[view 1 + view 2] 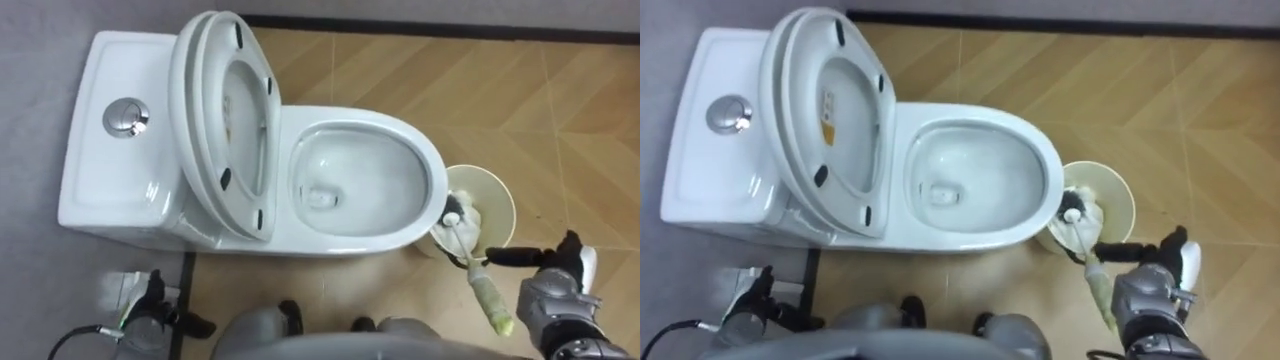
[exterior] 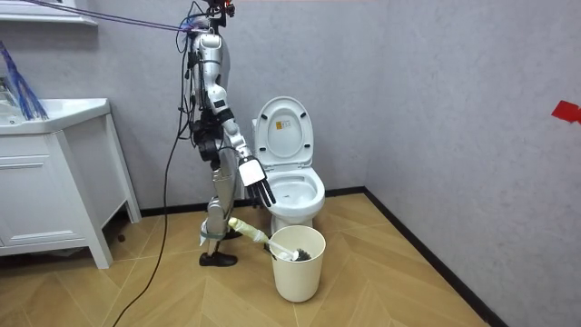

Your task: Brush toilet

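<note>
Toilet brush [image 1: 477, 270] leaning in a cream bin [image 1: 503, 198] just beside the toilet [image 1: 350, 120].
Right hand [image 1: 555, 300] near the toilet's front, fingers straight, holding nothing; left hand [image 1: 150, 305] by its cistern.

The toilet [image 1: 400, 140] is glossy white ceramic that catches the light. Its raised seat [image 1: 215, 130] looks like smooth, shiny plastic, and the flush button [image 1: 126, 117] is polished chrome. The floor [image 1: 560, 90] is wood-look herringbone with a soft sheen. The wall [image 2: 454, 91] is matt grey and faintly rough. The bucket [image 1: 508, 195] is dull cream plastic. The brush [image 1: 492, 300] has a pale, matt handle. The right hand [image 1: 555, 295] is silvery metal with matt black fingers [image 1: 515, 257].
</note>
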